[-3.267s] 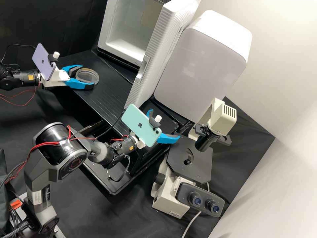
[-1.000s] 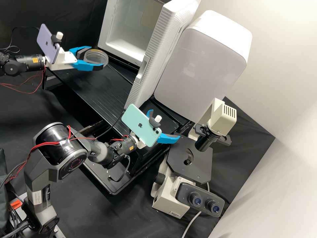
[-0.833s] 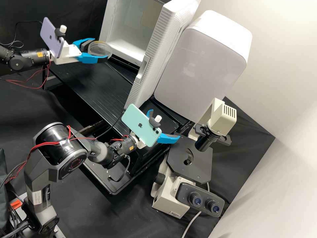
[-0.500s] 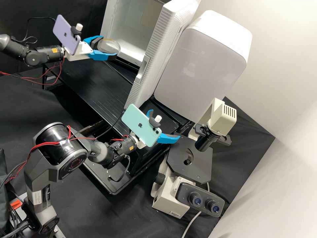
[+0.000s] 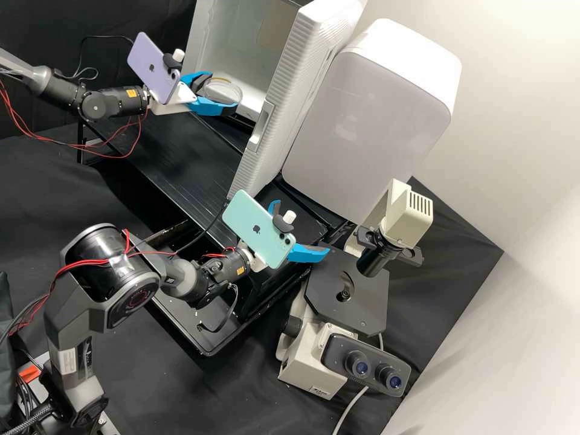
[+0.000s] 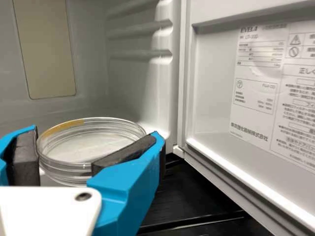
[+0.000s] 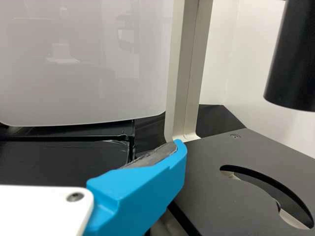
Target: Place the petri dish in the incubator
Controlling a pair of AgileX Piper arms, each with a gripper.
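From above, the left arm is stretched out over the black desk point(image 5: 181, 163). Its jaws are pinching the petri dish point(image 5: 221, 92) by the rim, one blue finger point(image 5: 211, 109) on either side. The dish hangs right at the mouth of the open incubator point(image 5: 208, 36), off the desk and roughly level. The incubator's ribbed door point(image 5: 296, 90) is swung wide. The right arm sits low by the microscope point(image 5: 338, 344), its jaws spread and holding nothing.

In the left wrist view, the petri dish point(image 6: 88, 147) sits squeezed between the two dark pads point(image 6: 125, 155), lid on, with a yellowish strip along one edge. Behind it are the white chamber point(image 6: 138, 73) with its shelf ledges, and beside it the door's inner face point(image 6: 221, 98). I can't tell whether the dish is over the chamber floor yet.

In the right wrist view, one blue finger point(image 7: 142, 187) hangs just above the edge of the microscope's black stage point(image 7: 246, 172), with a frosted white housing point(image 7: 83, 59) beyond it.

The dish looks light, stiff and slick, clear thin plastic with a loose lid. I'd say the grip across the rim on opposite sides suits it. Too hard a squeeze could crack or pop it, and a tilt could let the lid slide. It should go down flat before the jaws let go.
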